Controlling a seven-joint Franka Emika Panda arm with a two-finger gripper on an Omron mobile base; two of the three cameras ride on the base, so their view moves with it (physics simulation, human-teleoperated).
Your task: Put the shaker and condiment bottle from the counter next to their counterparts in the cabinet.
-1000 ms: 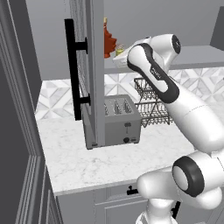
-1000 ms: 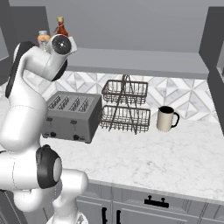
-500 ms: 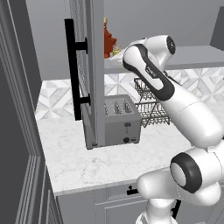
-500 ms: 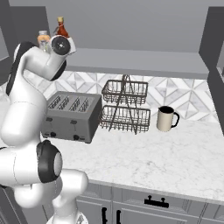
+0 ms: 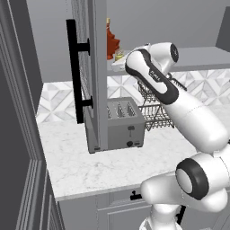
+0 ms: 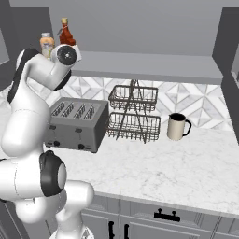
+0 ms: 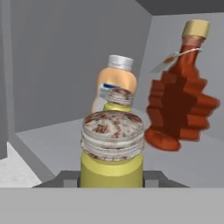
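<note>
My gripper [image 7: 111, 178] is shut on the shaker [image 7: 111, 140], a small yellow cylinder with a speckled pale cap, held upright just above the grey cabinet shelf [image 7: 52, 135]. Right behind it stands a second, similar shaker [image 7: 117, 99] and an orange bottle [image 7: 118, 76] with a silver cap. The condiment bottle [image 7: 179, 98], red and maple-leaf shaped with a tan cap, stands on the shelf to the right. In the left base view the gripper [image 5: 118, 58] reaches in beside the open cabinet door [image 5: 96, 67], below the red bottle [image 5: 112, 42].
The door's long black bar handle [image 5: 72, 67] juts out left of the arm. On the marble counter [image 6: 163, 172] sit a grey toaster [image 6: 77, 123], a two-tier wire rack [image 6: 133, 114] and a cream mug [image 6: 176, 126]. The shelf [image 6: 149, 65] runs on to the right.
The arm has shifted slightly left, deeper toward the cabinet shelf, with the shaker still held. Nothing on the counter has moved.
</note>
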